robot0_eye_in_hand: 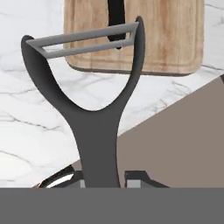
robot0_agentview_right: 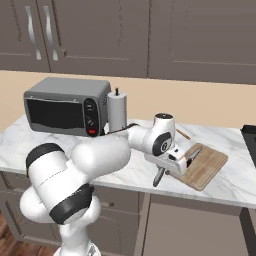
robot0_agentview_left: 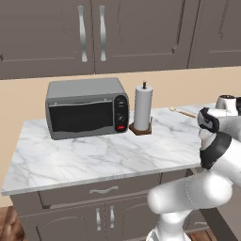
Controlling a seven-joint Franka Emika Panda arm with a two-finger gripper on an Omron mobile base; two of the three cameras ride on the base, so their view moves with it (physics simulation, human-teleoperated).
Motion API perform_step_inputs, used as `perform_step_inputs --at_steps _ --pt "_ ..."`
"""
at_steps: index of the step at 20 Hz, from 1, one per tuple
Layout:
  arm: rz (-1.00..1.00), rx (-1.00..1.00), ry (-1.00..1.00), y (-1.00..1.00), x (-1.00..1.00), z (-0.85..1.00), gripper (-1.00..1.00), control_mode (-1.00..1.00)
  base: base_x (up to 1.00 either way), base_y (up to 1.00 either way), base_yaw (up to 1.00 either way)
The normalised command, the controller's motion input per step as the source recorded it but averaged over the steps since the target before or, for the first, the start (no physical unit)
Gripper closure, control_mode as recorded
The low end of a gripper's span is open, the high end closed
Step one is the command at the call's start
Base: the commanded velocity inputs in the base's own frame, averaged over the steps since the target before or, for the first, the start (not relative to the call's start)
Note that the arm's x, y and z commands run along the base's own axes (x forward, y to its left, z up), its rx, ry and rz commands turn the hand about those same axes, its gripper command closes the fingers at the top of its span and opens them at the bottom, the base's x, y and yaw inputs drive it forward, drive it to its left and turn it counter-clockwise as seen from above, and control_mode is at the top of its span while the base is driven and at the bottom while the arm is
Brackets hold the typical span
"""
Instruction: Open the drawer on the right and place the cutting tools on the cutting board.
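Note:
My gripper [robot0_agentview_right: 162, 172] is shut on the stem of a dark forked peeler-like tool [robot0_eye_in_hand: 98, 131], which also hangs at the counter's front edge [robot0_agentview_right: 158, 177]. Just beyond it lies the light-brown cutting board [robot0_eye_in_hand: 175, 39], set at an angle on the marble [robot0_agentview_right: 210, 167]. The knife [robot0_agentview_right: 192, 156] rests on the board, and its black handle [robot0_eye_in_hand: 116, 17] shows behind the tool's fork. A grey-brown drawer surface [robot0_eye_in_hand: 183, 140] sticks out below the counter edge and appears pulled out [robot0_agentview_right: 195, 225].
A toaster oven [robot0_agentview_left: 87, 108] and a paper towel roll [robot0_agentview_left: 143, 108] stand at the back left of the marble counter [robot0_agentview_left: 94, 155]. A thin tan stick [robot0_agentview_right: 182, 134] lies behind the board. A wider drawer front with a curved pull [robot0_agentview_left: 103, 190] is shut.

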Motion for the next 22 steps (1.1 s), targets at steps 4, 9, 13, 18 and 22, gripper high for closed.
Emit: perform_step_inputs --at_steps 4,9,13,18,22 --pt "-0.2 0.0 0.0 -0.37 0.93 0.0 1.0 -1.0 0.0 0.0 0.0" --pt "-0.18 0.0 0.0 -0.67 0.53 0.0 1.0 -1.0 0.0 0.0 0.0" --pt "-0.13 0.0 0.0 -0.76 0.27 0.0 1.0 -1.0 0.0 0.0 0.0" --pt "-0.04 0.03 -0.01 -0.51 0.13 -0.03 1.0 -1.0 0.0 0.0 0.0" --pt "0.0 0.12 -0.05 -0.1 0.0 -0.14 1.0 -1.0 0.0 0.0 0.0"
